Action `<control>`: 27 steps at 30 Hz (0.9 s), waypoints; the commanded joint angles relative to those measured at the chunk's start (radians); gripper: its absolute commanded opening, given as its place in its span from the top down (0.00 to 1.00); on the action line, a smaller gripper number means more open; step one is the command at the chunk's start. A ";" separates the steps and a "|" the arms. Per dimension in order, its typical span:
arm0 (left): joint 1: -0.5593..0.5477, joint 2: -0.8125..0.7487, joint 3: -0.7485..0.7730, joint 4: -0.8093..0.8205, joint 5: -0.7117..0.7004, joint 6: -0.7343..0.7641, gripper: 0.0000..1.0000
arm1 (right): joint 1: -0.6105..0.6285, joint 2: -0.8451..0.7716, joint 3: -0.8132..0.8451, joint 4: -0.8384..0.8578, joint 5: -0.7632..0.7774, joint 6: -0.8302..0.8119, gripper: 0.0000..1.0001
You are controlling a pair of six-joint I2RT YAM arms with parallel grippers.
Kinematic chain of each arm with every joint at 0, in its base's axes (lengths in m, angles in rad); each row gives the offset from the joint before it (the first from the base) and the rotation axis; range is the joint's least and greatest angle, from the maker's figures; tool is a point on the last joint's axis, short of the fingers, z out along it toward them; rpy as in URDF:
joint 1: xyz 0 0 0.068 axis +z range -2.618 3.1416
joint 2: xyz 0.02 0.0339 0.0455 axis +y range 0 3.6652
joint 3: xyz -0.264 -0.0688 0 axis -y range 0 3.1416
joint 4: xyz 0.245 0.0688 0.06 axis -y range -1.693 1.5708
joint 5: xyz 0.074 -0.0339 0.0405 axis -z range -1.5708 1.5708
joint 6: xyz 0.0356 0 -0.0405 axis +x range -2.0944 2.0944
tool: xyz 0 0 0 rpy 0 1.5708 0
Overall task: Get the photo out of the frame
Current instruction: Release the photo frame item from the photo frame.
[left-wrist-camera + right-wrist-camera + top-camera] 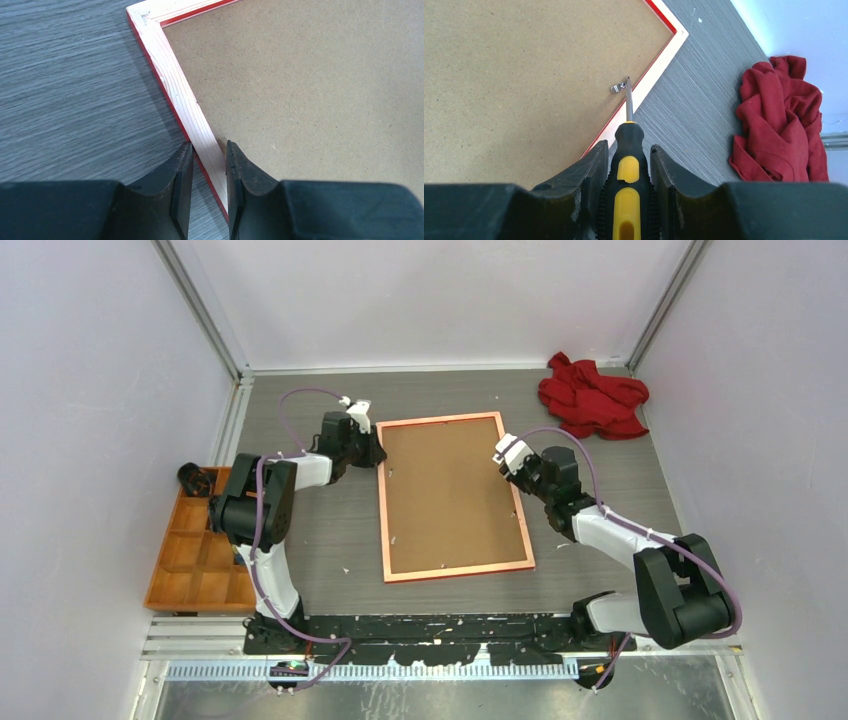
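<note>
Grey wood-grain table [620,480] with the frame [455,570] lying face down at its centre, brown backing board [450,495] uppermost. Near the far-left corner, the left gripper [206,147] is clamped narrowly on the frame's rail. The right gripper [626,150] grips a black-and-yellow screwdriver [628,170] — tip at a small metal clip [619,88] by the right rail.

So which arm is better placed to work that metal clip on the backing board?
Right. The right end effector holds the screwdriver, tip at the clip by the right rail of the frame. The left end effector straddles the left rail with no tool.
</note>
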 commanded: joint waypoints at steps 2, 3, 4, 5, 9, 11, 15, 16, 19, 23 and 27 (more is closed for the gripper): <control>-0.022 -0.017 -0.012 -0.045 0.027 0.062 0.99 | -0.004 -0.001 -0.005 -0.023 -0.061 0.006 0.99; -0.022 -0.018 -0.012 -0.045 0.026 0.063 0.99 | -0.005 -0.004 -0.003 -0.026 -0.061 0.007 0.99; -0.022 -0.017 -0.013 -0.045 0.027 0.062 0.99 | -0.005 -0.008 -0.004 -0.026 -0.061 0.007 0.99; -0.022 -0.017 -0.012 -0.045 0.027 0.063 1.00 | -0.007 -0.010 -0.002 -0.026 -0.060 0.008 0.99; -0.022 -0.018 -0.012 -0.045 0.027 0.063 1.00 | -0.009 -0.019 0.007 -0.025 -0.044 0.025 0.99; -0.022 -0.017 -0.012 -0.045 0.028 0.063 1.00 | -0.011 -0.023 0.011 -0.028 -0.036 0.032 0.99; -0.022 -0.018 -0.012 -0.045 0.028 0.063 1.00 | -0.016 -0.036 0.017 -0.028 -0.033 0.047 0.99; -0.022 -0.017 -0.013 -0.045 0.028 0.063 0.99 | -0.017 -0.038 0.017 -0.028 -0.035 0.050 0.99; -0.022 -0.017 -0.012 -0.045 0.028 0.063 0.99 | -0.019 -0.049 0.018 -0.028 -0.038 0.057 0.99; -0.022 -0.017 -0.012 -0.045 0.028 0.063 0.99 | -0.020 -0.068 0.020 -0.029 -0.038 0.067 0.99; -0.022 -0.018 -0.012 -0.045 0.028 0.063 0.99 | -0.032 -0.097 0.030 -0.039 -0.044 0.093 0.99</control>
